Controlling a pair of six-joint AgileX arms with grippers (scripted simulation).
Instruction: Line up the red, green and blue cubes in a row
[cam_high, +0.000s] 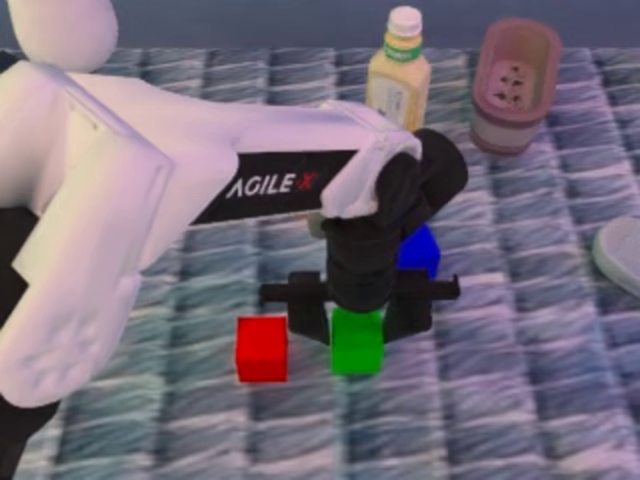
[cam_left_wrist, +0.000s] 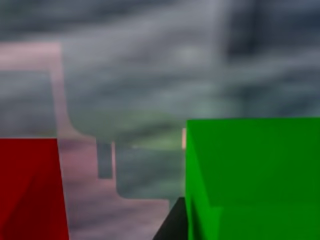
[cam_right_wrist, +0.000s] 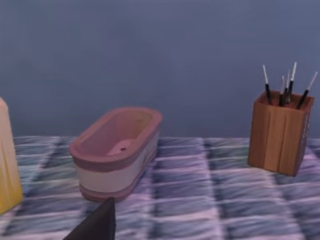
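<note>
My left arm reaches in from the top view's left edge across the blue woven tablecloth, and its gripper hangs over the middle of the table. Farthest left of the cubes is the red cube, standing alone on the cloth, just beside the gripper but apart from it. Next comes the green cube, sitting between my two dark fingers, which stand on either side of it; I cannot tell whether they press on it or only bracket it. In the left wrist view the green cube fills the near corner, with the red cube off to the other side and a bare gap between them. The blue cube lies farther back and a little right, partly hidden behind my wrist. Behind the arm stands a cream bottle with a white cap, and right of it a pink oval tub. My right arm is parked out of the top view; its wrist view shows the tub and a wooden brush holder.
</note>
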